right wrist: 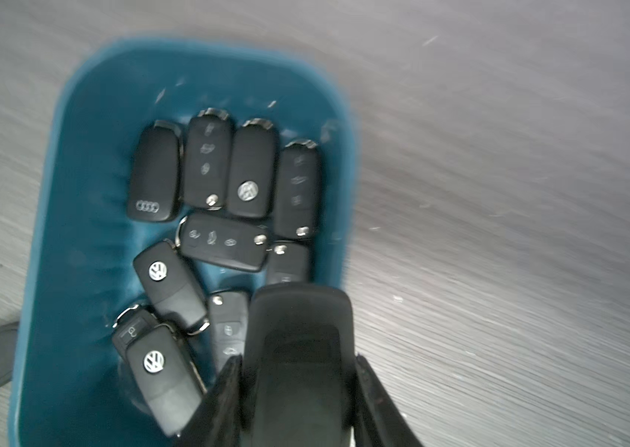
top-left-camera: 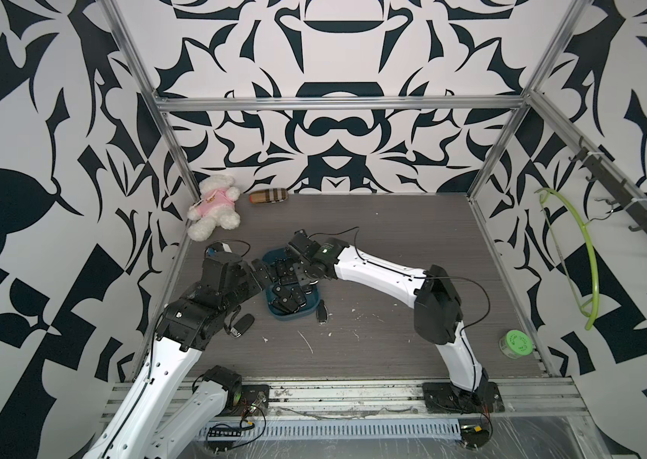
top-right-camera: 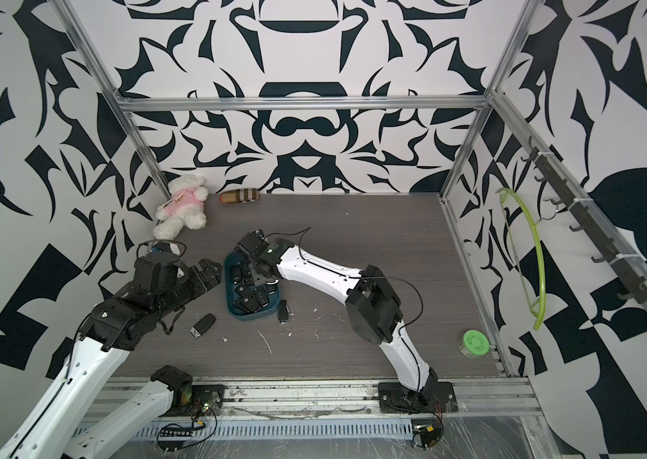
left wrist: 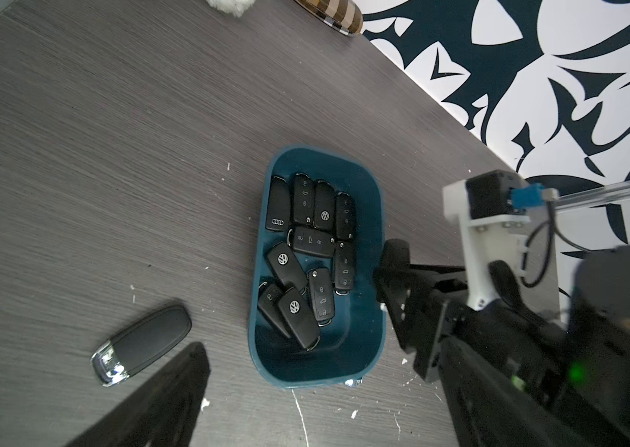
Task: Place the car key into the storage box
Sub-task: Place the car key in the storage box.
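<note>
We pinch the car key [right wrist: 297, 325] in our right gripper [right wrist: 297, 387] over the storage box [right wrist: 73, 174], not dropped yet; left gripper [top-right-camera: 210, 274] wide open, empty.

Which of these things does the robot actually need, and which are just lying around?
Needed: storage box, car key held in the right fingers, two loose keys nearby.
Lying about: teddy bear, plaid pouch, green hanger, green roll.

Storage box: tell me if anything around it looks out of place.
Two car keys lie loose on the table, outside the storage box: a chrome-tipped key by the left arm, another key close beside the box's near corner.
</note>
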`<action>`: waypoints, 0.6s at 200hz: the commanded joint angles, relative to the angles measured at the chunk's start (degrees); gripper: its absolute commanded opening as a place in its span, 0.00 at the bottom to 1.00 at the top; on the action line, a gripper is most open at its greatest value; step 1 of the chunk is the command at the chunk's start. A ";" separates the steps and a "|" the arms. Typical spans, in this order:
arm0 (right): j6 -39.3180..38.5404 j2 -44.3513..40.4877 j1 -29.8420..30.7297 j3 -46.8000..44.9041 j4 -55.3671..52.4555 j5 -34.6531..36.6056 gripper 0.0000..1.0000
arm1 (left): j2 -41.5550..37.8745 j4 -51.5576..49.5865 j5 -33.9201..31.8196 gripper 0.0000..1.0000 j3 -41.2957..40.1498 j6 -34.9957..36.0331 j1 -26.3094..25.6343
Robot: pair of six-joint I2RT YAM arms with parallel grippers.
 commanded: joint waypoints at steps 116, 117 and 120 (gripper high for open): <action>-1.14 2.33 2.34 5.45 -1.87 -4.58 0.70 | -0.67 -0.83 4.23 0.99 -1.06 0.27 0.20; -1.11 2.19 2.34 5.39 -1.84 -4.55 0.70 | -0.64 -0.75 4.34 0.99 -1.08 0.35 0.20; -1.09 1.84 2.31 5.11 -1.81 -4.41 0.70 | -0.47 -0.60 4.57 0.99 -1.11 0.42 0.20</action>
